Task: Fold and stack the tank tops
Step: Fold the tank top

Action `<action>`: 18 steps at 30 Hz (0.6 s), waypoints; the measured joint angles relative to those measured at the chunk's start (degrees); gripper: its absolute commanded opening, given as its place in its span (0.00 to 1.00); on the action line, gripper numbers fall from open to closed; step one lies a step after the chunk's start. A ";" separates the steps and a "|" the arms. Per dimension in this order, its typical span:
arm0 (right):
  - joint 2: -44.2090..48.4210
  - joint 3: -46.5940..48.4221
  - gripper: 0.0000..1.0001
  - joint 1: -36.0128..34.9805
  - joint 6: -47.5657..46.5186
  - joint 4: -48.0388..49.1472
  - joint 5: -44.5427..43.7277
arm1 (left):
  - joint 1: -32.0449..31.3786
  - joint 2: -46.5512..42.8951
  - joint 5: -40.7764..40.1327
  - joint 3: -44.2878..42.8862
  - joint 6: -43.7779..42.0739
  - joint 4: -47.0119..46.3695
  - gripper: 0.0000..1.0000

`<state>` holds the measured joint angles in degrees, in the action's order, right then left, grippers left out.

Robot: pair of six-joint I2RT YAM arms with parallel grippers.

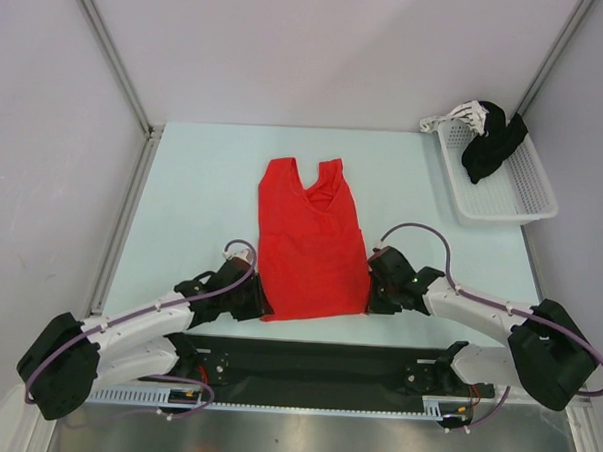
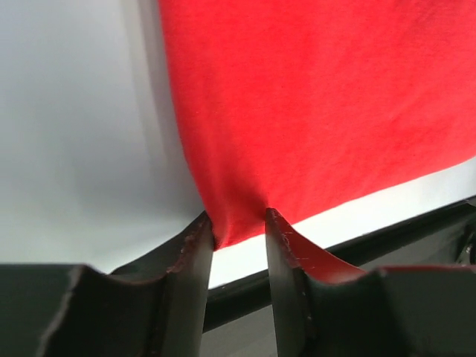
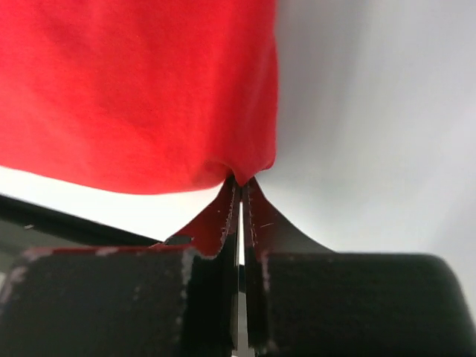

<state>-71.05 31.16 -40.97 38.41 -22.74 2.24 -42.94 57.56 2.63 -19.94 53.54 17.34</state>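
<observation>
A pale, smooth table (image 1: 202,202) boxed in by grey panels carries one red top (image 1: 311,236). It lies flat at the centre, straps pointing away from you and hem along the near edge.

Your right hand (image 3: 239,182) is pressed together on the hem's right corner, with a small peak of red cloth nipped between its tips. Your left hand (image 2: 239,223) stands half spread astride the left corner. The cloth bunches into the gap and meets both tips, but the table shows between the fingers lower down, so that side does not look gripped.

The step in hand appears to be taking both hem corners for the first fold. Close the left hand fully before you lift, or the right will likely drag the top askew. Take a matching bite on each side, and make sure it catches both front and back layers. Raise the corners together, only just clear of the table. Hold the hem lightly taut between the hands as you carry it toward the straps, so the fold lands square.

The cloth reads as thin, matte knit. It is soft enough to tent at a pinch and likely to sag if slack, with faint wrinkles below the scooped neck. The body widens slightly toward the hem. The fingers are black, with scuffed pale flecks along their edges.

A white mesh basket (image 1: 508,200) sits at the far right, well apart from the top. It holds a black garment (image 1: 490,144).
</observation>
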 measured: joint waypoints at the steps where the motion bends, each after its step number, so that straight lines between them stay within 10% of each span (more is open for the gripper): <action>1: 0.00 0.79 0.00 -0.79 0.02 -1.68 -2.32 | 0.00 -0.39 -0.61 0.02 0.00 0.79 0.36; 18: 0.55 4.07 0.34 -5.46 1.70 -11.34 -13.62 | -0.68 -1.99 -2.82 -0.33 0.44 3.96 0.56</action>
<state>-70.50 35.22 -46.44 40.12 -34.09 -11.38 -43.62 55.57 -0.19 -20.27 53.98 21.30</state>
